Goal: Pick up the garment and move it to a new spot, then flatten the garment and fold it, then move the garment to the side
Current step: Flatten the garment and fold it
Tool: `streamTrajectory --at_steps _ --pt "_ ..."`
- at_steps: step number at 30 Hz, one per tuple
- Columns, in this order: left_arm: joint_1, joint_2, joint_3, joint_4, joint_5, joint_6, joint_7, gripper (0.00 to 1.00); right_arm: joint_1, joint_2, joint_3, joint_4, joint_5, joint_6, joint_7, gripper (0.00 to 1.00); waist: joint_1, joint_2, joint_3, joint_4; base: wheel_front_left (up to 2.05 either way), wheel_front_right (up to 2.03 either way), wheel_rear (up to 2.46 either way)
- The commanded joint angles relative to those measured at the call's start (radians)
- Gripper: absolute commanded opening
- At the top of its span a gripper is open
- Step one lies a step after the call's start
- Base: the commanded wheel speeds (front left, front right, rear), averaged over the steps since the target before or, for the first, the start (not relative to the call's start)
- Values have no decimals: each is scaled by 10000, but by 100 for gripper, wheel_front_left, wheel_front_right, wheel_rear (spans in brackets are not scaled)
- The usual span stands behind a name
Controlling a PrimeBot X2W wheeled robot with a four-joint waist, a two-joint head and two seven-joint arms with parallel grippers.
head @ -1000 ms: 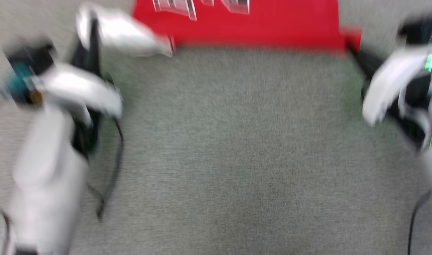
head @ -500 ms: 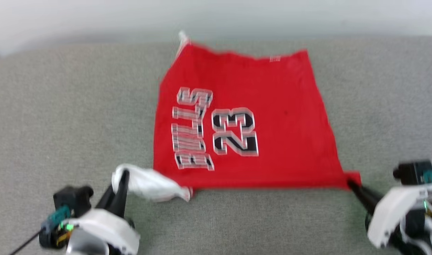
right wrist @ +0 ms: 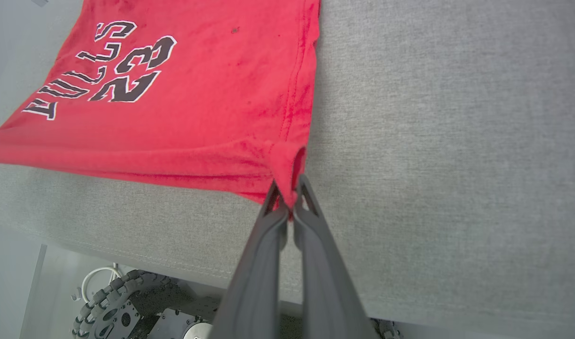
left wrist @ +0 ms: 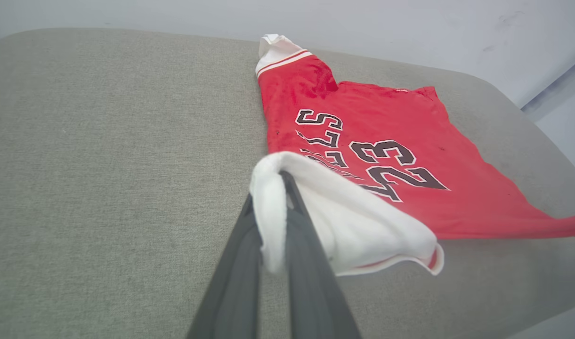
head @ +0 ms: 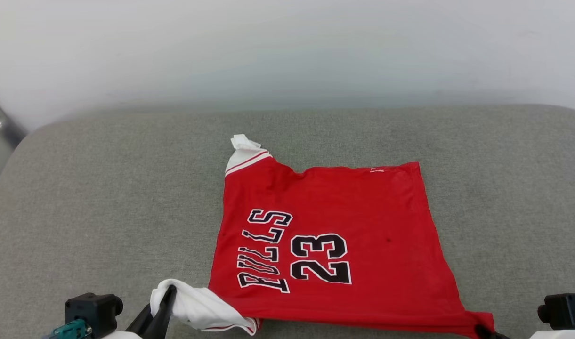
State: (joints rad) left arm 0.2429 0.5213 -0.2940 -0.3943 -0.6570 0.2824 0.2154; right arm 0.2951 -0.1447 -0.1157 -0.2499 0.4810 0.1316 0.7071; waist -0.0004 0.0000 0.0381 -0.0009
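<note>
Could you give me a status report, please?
Left gripper shut on white sleeve; right gripper shut on red corner. Bright red jersey shirt spread on grey cushion. Nothing in the way.

The white sleeve (left wrist: 358, 226) of the garment (head: 372, 212) drapes over the left gripper (left wrist: 267, 187), covering part of its fingertips and the pinched fold. The red hem corner (right wrist: 287, 165) vanishes between the closed fingers of the right gripper (right wrist: 287, 190). Head view: bottom edge cuts off both grippers' bodies. On the garment's far edge, a small white tag (head: 376, 170): unreadable. The wheeled base (right wrist: 127, 301): cut off by right wrist view's bottom edge
</note>
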Motion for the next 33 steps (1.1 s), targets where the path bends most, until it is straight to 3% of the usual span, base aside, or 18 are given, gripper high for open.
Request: streamTrajectory --at_steps 1,6,13,21,29,30,31,32,33 --pt "33 110 25 -97 -8 49 118 0 51 50 -105 -177 -161 -18 132 0 4 0 -145 -61 0 0 0" --pt "-752 63 -207 316 -77 -300 358 0 -709 86 -23 102 -408 -18 373 0 4 0 -107 -78 0 0 0" --pt "-2682 -395 -320 2206 -316 -1132 63 0 -2710 -244 407 1612 -416 -16 14 0 4 0 812 -33 0 0 0" --pt "-4798 -976 -575 4497 -342 -2060 -442 0 -4844 -656 1178 3669 -268 -16 -714 0 4 0 1803 30 0 0 0" --pt "-5968 -1589 -880 6768 -497 -2824 -874 0 -6160 -867 2282 5790 -127 -15 -2174 0 4 0 2292 -24 0 0 0" --pt "-6036 -1666 -914 6988 -537 -2911 -901 0 -6254 -896 2450 6024 -120 -16 -2393 20 4 0 2305 -39 0 0 0" --pt "-6129 -1766 -1020 7334 -562 -3091 -963 67 -6402 -902 2702 6454 33 -16 -2775 100 4 0 2287 -56 0 0 0" --pt "-6173 -1781 -1028 7473 -558 -3136 -1009 93 -6453 -950 2849 6588 42 -16 -2974 100 4 0 2249 -66 0 0 0" --pt "-6194 -1824 -1024 7564 -582 -3173 -1092 100 -6492 -984 2957 6729 129 -20 -3205 100 4 0 2196 -75 0 0 0"
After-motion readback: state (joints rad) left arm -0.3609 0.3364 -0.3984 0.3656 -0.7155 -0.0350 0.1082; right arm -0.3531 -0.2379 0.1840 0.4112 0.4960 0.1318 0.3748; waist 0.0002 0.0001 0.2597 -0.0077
